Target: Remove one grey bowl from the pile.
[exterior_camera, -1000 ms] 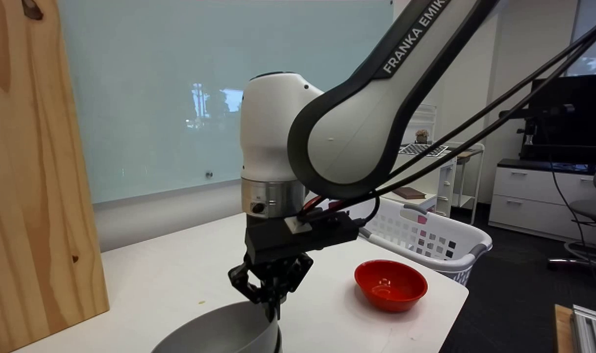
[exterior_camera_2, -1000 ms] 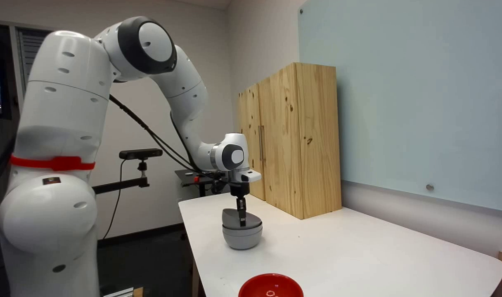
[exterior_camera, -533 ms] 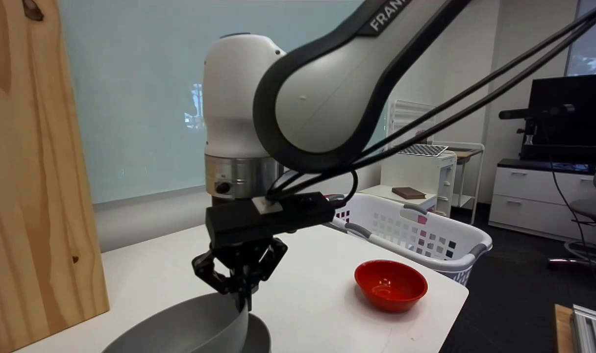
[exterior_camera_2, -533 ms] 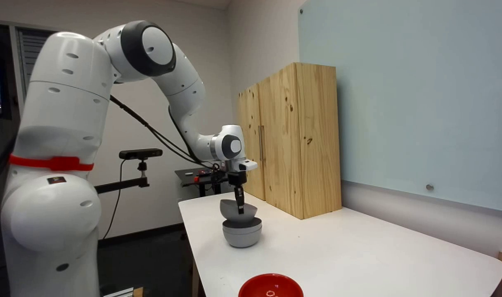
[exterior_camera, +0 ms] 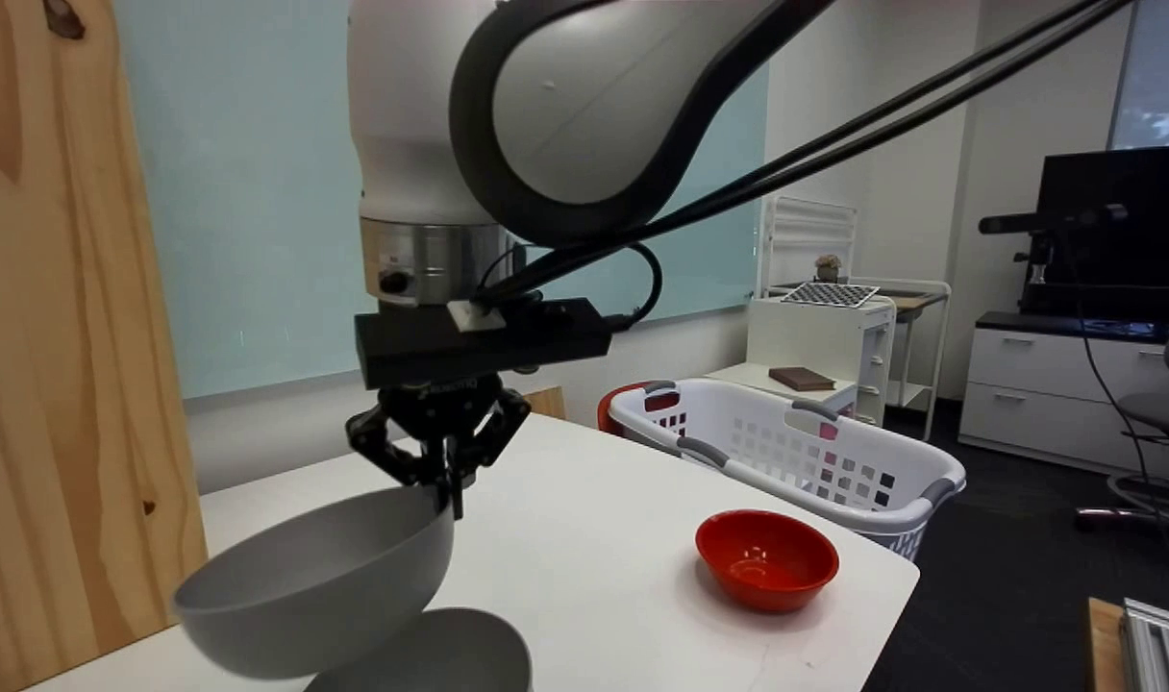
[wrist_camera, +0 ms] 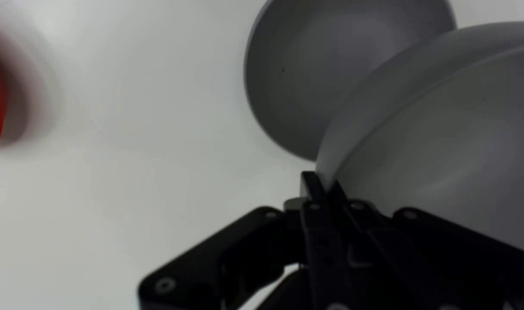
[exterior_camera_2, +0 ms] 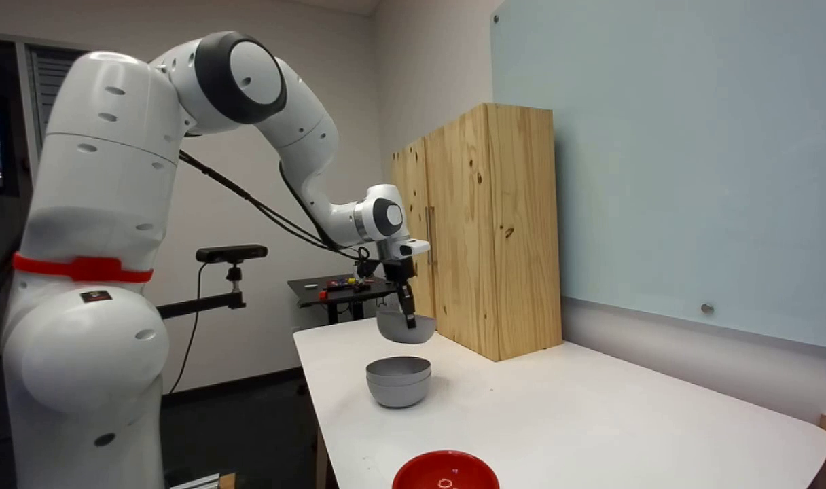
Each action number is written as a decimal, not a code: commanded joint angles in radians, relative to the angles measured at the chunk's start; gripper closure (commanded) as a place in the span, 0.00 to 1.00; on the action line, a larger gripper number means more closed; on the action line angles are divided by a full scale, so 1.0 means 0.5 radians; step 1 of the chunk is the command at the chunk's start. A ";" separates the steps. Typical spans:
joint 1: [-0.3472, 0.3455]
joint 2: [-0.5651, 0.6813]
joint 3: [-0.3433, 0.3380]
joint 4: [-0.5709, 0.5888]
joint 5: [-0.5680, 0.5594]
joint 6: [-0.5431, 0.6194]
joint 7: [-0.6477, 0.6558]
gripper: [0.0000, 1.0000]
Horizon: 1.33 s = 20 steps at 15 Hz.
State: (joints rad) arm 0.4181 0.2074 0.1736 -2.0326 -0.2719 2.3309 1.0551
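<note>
My gripper [exterior_camera: 452,495] is shut on the rim of a matte grey bowl [exterior_camera: 315,596]. The bowl hangs tilted in the air, its gripped edge higher than its far edge. In an exterior view the gripper [exterior_camera_2: 410,320] and the held bowl [exterior_camera_2: 392,331] are above and behind the pile [exterior_camera_2: 398,392], apart from it. The pile is nested grey bowls standing upright on the table; two rims show. In the wrist view the fingertips [wrist_camera: 324,187] pinch the rim of the held bowl [wrist_camera: 451,142], which partly covers the pile [wrist_camera: 305,77].
A glossy red bowl [exterior_camera: 767,567] stands on the white table [exterior_camera_2: 589,421], away from the pile. A wooden cabinet [exterior_camera_2: 494,231] stands at the table's back, near the held bowl. A white laundry basket [exterior_camera: 786,452] is beyond the table edge. A glass board [exterior_camera_2: 671,170] is on the wall.
The gripper has lifted the top grey bowl up out of the pile and moved it toward the cabinet side. The pile and the red bowl stay in place.
</note>
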 commanded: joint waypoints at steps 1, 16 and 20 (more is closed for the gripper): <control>-0.072 -0.074 -0.080 -0.060 -0.267 0.166 0.136 0.99; -0.613 -0.235 -0.253 -0.337 0.286 0.341 -0.601 0.99; -0.647 -0.277 -0.304 -0.449 0.175 0.254 -0.629 0.99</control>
State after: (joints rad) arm 0.1065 0.1043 0.0342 -2.1875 -0.1669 2.4758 0.7775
